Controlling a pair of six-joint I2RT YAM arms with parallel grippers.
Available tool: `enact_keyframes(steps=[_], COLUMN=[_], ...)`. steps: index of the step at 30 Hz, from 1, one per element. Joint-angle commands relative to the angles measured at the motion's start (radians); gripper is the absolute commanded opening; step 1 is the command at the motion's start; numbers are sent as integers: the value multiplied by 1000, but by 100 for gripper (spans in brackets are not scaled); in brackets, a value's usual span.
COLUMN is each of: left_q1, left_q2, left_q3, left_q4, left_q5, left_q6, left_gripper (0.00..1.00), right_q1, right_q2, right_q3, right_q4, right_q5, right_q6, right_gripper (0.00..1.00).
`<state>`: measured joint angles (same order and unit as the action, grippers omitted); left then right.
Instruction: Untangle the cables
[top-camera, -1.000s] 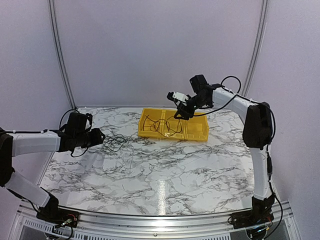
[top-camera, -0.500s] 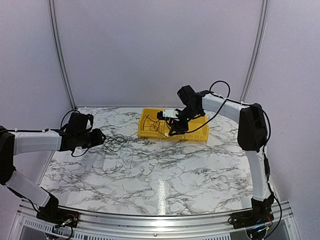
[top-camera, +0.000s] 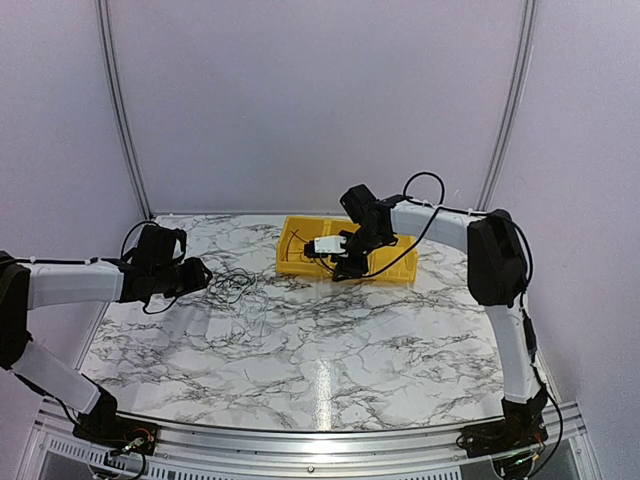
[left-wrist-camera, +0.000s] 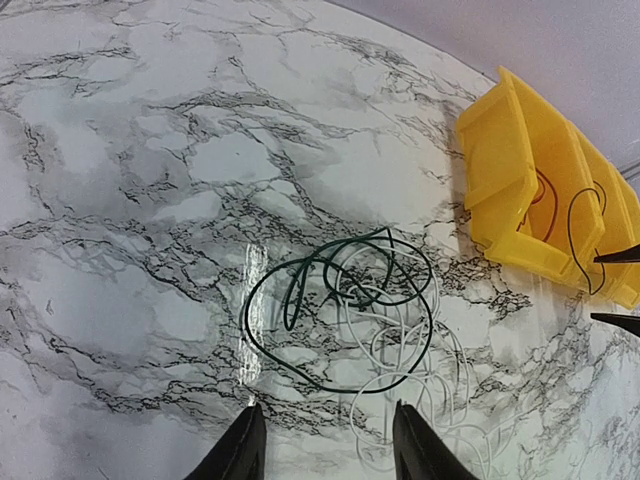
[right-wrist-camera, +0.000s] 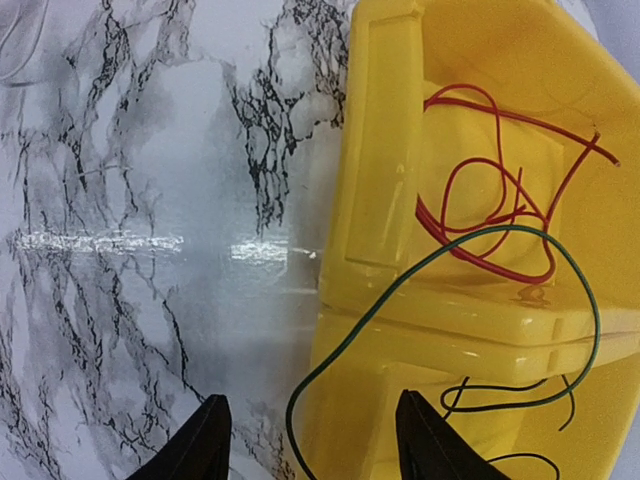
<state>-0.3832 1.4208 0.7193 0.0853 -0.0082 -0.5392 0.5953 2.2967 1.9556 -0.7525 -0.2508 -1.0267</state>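
both jaws open: the right gripper (right-wrist-camera: 312, 410) should pinch the green cable (right-wrist-camera: 440, 262) draped over the yellow bin (right-wrist-camera: 385, 150) at 12 o'clock and lift slowly; the left gripper (left-wrist-camera: 327, 415) hovers above the cable tangle (left-wrist-camera: 345, 320) at 10 o'clock.

The table top (top-camera: 320, 340) is white with a marble pattern, veined in black and grey. At its one o'clock is a bright yellow bin (top-camera: 395, 262), with a red wire (right-wrist-camera: 440, 235) and a green wire (right-wrist-camera: 400, 290) against the yellow. Towards ten o'clock are a dark green wire (left-wrist-camera: 247, 325) and a white wire (left-wrist-camera: 372, 352). The arms (top-camera: 70, 285) are white with black joints.
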Motion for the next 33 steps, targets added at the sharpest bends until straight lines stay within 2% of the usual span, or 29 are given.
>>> enact_keyframes(steps=[1,4,7,13,26,33], left_q1=[6,6,6,6,6,6], left_q2=[13,19,28,52,100,127], left_q3=[5,9,12,17,47,67], left_q4=[14,14,14,25,37,36], left_q5=[5,5,5,35,52,62], left_q6=[-8,-8,-10,-13,-13,-10], left_gripper=[46,46,46,46,46,46], right_q1=[19,20,19,13,-128,-133], right_q2=[23,29,29,25,11,22], right_q3=[2,10,20,27,79,69], right_q4=[78,113,140,142,188,181], right_q5=[51,70,83,104,115,107], right_q6=[12,51,87,114,246,246], right_gripper=[54,47,27,2,0,0])
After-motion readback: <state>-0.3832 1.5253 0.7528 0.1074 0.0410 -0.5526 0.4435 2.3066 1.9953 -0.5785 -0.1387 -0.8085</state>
